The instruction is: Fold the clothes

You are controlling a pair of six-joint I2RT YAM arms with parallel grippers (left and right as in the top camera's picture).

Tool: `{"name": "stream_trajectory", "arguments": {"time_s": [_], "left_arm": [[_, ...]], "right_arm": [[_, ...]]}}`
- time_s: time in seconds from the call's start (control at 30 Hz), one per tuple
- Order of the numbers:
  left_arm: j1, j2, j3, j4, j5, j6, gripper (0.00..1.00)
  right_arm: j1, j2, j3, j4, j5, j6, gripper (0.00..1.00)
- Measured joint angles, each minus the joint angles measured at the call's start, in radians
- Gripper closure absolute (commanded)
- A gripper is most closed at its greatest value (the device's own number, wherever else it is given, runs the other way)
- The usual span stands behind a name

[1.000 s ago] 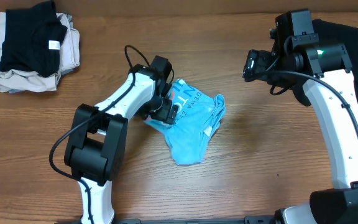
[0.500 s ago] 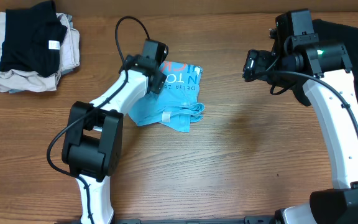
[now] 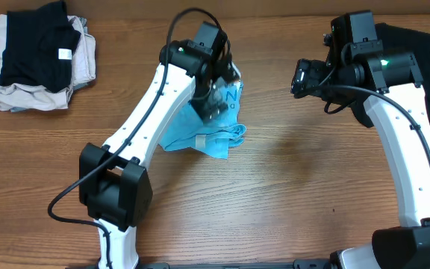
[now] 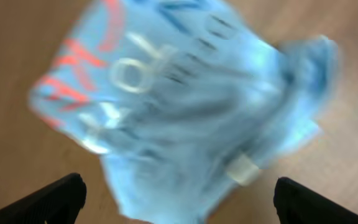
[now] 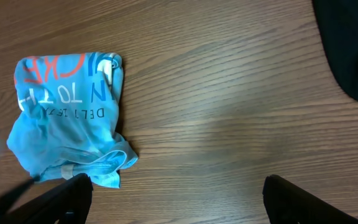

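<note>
The light blue T-shirt (image 3: 200,139) lies crumpled in a rough bundle on the wooden table, its white and red print (image 5: 64,87) facing up. My left gripper (image 3: 215,104) hangs open above its far part; in the blurred left wrist view the T-shirt (image 4: 185,106) fills the frame below the wide-spread fingers (image 4: 48,199), with nothing between them. My right gripper (image 3: 299,78) stands open in the air to the right of the T-shirt, apart from it. The T-shirt (image 5: 67,124) shows at the left of the right wrist view. A black garment (image 3: 424,67) lies at the far right.
A pile of folded clothes (image 3: 39,60), black on beige, sits at the back left corner. The black garment (image 5: 353,50) lies behind and beside the right arm. Bare wooden table (image 3: 312,172) stretches between the T-shirt and the right arm's base.
The left arm dragged and swivelled the T-shirt toward the back left, then let go and rose above it. The right arm has stayed where it was.
</note>
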Motion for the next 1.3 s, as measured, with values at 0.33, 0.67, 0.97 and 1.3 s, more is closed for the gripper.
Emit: {"name": "stream_trajectory", "arguments": {"time_s": [0.33, 0.67, 0.97, 1.3], "left_arm": [[0.002, 0.000, -0.189, 0.068, 0.100, 0.121, 0.00], [0.002, 0.000, -0.383, 0.308, 0.109, 0.139, 0.00], [0.002, -0.005, -0.512, 0.488, 0.095, 0.122, 0.10], [0.000, -0.026, -0.574, 0.629, -0.011, -0.019, 0.69]], "right_arm": [[0.000, 0.000, 0.000, 0.001, 0.000, 0.000, 0.08], [0.000, 0.000, 0.000, 0.001, 0.000, 0.000, 0.08], [0.000, 0.000, 0.000, 0.001, 0.000, 0.000, 0.08], [0.000, 0.000, 0.000, 0.001, 0.000, 0.000, 0.08]]}}
